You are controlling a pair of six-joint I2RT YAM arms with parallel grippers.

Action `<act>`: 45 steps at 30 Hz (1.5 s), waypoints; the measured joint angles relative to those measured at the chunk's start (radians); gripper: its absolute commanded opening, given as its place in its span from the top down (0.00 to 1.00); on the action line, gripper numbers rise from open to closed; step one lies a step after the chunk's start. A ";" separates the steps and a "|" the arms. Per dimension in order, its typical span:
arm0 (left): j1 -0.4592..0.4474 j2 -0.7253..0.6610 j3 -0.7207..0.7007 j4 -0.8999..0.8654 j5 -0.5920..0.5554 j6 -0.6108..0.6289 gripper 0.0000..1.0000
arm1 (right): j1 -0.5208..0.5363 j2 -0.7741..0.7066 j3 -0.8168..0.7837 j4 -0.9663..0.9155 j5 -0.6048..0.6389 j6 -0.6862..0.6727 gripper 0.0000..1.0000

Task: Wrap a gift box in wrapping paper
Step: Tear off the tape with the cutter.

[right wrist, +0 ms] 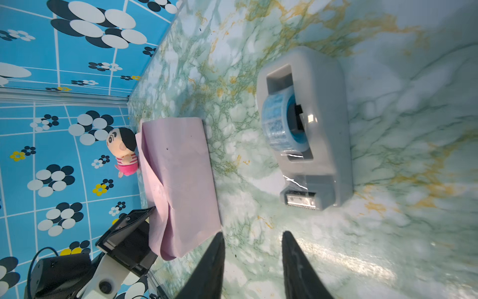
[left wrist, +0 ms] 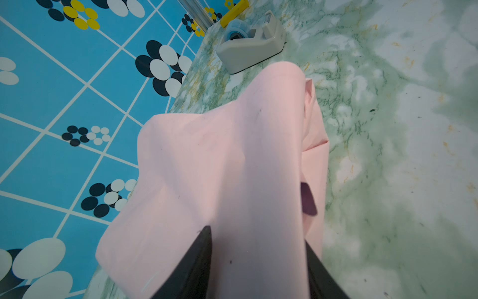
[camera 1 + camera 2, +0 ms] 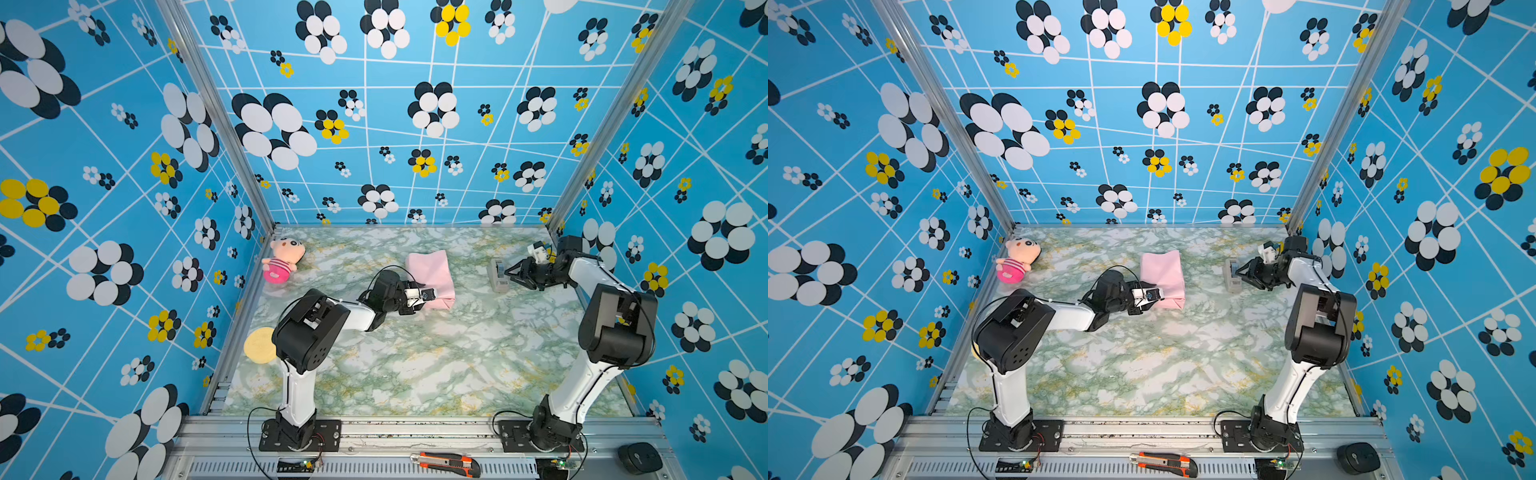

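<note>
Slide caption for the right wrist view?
Open right tool points toward the tape dispenser; folded wrapping paper lies alongside.

Found the wrapping paper [image 3: 432,272] bundled on the desk [image 3: 415,365], toward the back and midway across. Found the tape dispenser [image 3: 498,277] to its right, near the right wall. Noted the plush doll [image 3: 282,262] in the back left corner and a flat disc [image 3: 257,345] by the left edge, nearer the front, partly behind the left arm. Saw the left tool [image 3: 436,296] at the bundle's near left corner, the right tool [image 3: 508,274] just right of the tape dispenser. Spotted a utility knife [image 3: 446,462] on the front rail, before the desk.
</note>
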 measured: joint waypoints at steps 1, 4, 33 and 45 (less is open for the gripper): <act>0.000 0.000 0.000 0.000 0.000 0.000 0.52 | 0.000 0.015 0.012 0.000 0.000 -0.003 0.58; 0.000 0.000 0.000 0.000 0.001 0.007 0.52 | 0.000 0.076 0.050 0.004 -0.002 -0.013 0.58; 0.000 0.000 0.005 -0.008 0.003 0.008 0.53 | -0.001 0.251 0.142 0.029 -0.123 -0.061 0.81; 0.000 0.000 0.005 -0.008 0.003 0.012 0.53 | -0.002 0.245 0.140 0.019 -0.127 -0.051 1.00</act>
